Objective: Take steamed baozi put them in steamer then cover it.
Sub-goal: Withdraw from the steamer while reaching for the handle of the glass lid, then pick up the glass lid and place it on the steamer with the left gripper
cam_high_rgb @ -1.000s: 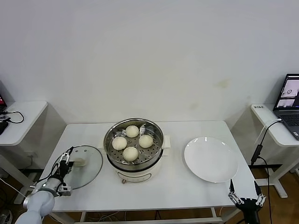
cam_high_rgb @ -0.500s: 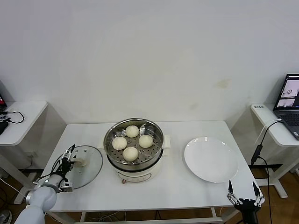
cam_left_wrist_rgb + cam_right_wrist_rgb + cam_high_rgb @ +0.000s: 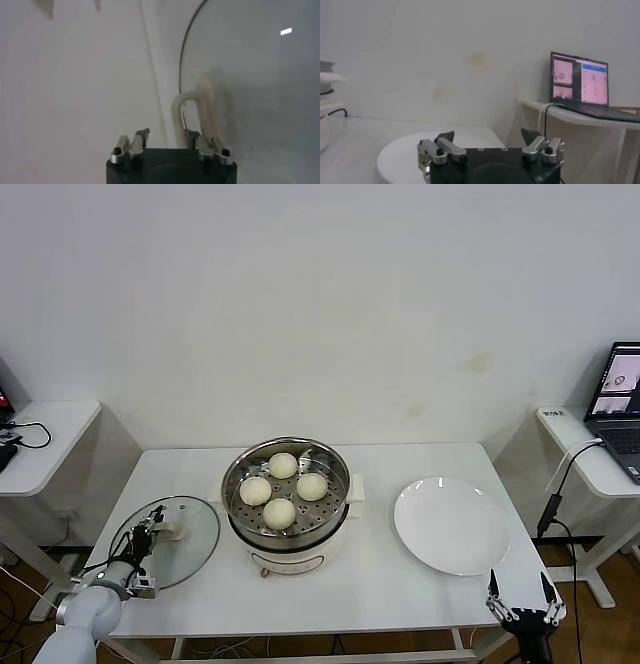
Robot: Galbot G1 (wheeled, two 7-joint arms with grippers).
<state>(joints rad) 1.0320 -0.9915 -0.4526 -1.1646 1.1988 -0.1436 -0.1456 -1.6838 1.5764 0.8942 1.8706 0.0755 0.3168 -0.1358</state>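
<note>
Nearest the robot, the left gripper [image 3: 150, 529] is sitting low at the table's left front corner, against the cover [image 3: 190, 534], which is lying flat on the tabletop [image 3: 380, 594] beside the steamer [image 3: 287, 484]. In the left wrist view the cream bar handle [image 3: 192, 112] of the cover [image 3: 260, 75] is running down between the left gripper [image 3: 167, 145]'s fingers; the jaws are standing partly drawn in, one finger on either side of the bar. Whether the pads are actually pressing the handle is hard to make out, since the handle's lower end is disappearing behind the gripper body. The placement is suggesting a grasp being prepared on the handle, the only part of the glass lid that offers a hold.

At the front right corner, the right gripper [image 3: 520, 612] is hanging just off the table edge with its jaws spread wide and nothing between them, apparently waiting; the right wrist view shows the right gripper [image 3: 487, 142] open, with the white plate [image 3: 420, 150] ahead of it.

Farther in, the white plate [image 3: 452, 525] is lying bare, well apart from the cover. At centre, the four steamed baozi [image 3: 281, 486] are resting on the perforated tray inside the steamer, judged ready for covering. The pot's lower front is in plain view below its rim.

Beyond, a laptop [image 3: 622, 399] is cut off by the right edge of the head view.
</note>
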